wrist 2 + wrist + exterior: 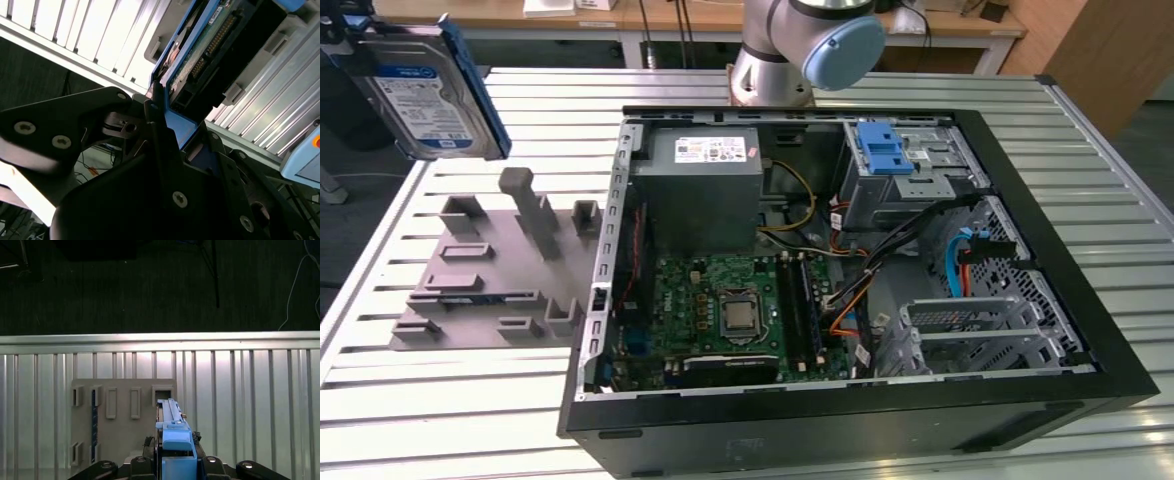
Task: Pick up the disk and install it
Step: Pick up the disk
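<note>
Gripper (172, 117) clamped on the disk (200, 55): in the second wrist view, black fingers (156, 125) press either side of the blue carrier (182, 127), and the disk projects out past the fingertips. Its circuit-board side and connector row face the camera; far end cut off by the frame. In the first wrist view the disk (172, 427) is edge-on, so its faces cannot be read. A grey slotted fixture plate (122, 435) lies beyond it on the slatted aluminium table (250, 405). In the exterior view the disk (430, 95) hangs aloft, its top corner cropped, well apart from the open computer case (1067, 200).
</note>
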Robot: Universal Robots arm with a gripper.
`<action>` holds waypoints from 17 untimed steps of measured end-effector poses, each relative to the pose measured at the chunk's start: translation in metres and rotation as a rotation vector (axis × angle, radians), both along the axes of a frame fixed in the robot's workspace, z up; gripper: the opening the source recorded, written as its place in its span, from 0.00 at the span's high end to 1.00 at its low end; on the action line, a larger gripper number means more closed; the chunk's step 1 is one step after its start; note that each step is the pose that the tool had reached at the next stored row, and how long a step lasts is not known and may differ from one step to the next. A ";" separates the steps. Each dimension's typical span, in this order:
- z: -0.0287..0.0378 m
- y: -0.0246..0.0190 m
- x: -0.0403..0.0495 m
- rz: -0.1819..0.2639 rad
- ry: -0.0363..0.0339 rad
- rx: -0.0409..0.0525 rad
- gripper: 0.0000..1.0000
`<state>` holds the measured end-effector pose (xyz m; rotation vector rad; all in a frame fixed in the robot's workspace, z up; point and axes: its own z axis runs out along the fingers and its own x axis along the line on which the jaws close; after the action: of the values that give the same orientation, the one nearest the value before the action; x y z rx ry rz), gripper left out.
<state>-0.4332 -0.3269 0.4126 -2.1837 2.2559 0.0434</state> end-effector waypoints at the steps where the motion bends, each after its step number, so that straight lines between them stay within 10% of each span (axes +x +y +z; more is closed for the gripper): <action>1: 0.0004 0.0000 0.0000 0.000 -0.0001 0.0000 0.64; 17: 0.0108 0.0000 0.0000 0.000 0.0000 0.0000 0.64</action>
<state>-0.4332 -0.3269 0.4234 -2.1837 2.2559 0.0433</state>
